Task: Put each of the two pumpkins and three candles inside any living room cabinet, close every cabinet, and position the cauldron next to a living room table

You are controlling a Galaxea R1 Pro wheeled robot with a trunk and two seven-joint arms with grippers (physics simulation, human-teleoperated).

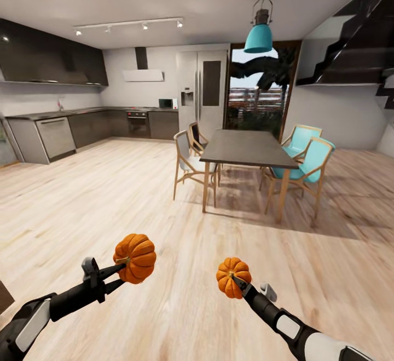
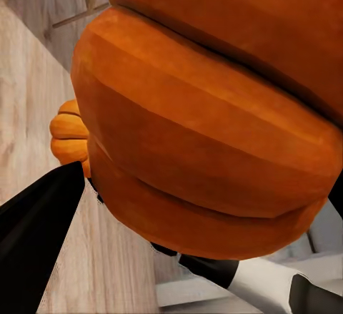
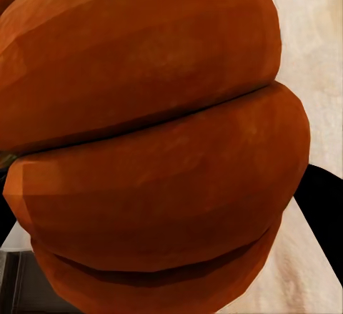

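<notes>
Head view: two pumpkins counted, one per arm. Left claw [image 1: 121, 269] clenched on the left pumpkin [image 1: 135, 258], right claw [image 1: 239, 284] clenched on the right pumpkin [image 1: 233, 277], both carried above the wooden floor [image 1: 109, 202]. Ahead, one dining table [image 1: 249, 148] with four chairs, kitchen units [image 1: 82, 128] behind. No candles, cabinet or cauldron to be seen here; probably still to be reached.

Left wrist view: left pumpkin [image 2: 214, 121] directly at the fingers [image 2: 36, 235], touching. Right pumpkin [image 2: 69, 139] small, beyond.

Right wrist view: right pumpkin [image 3: 153, 149] pressed close against the claw, ribs lying across.
</notes>
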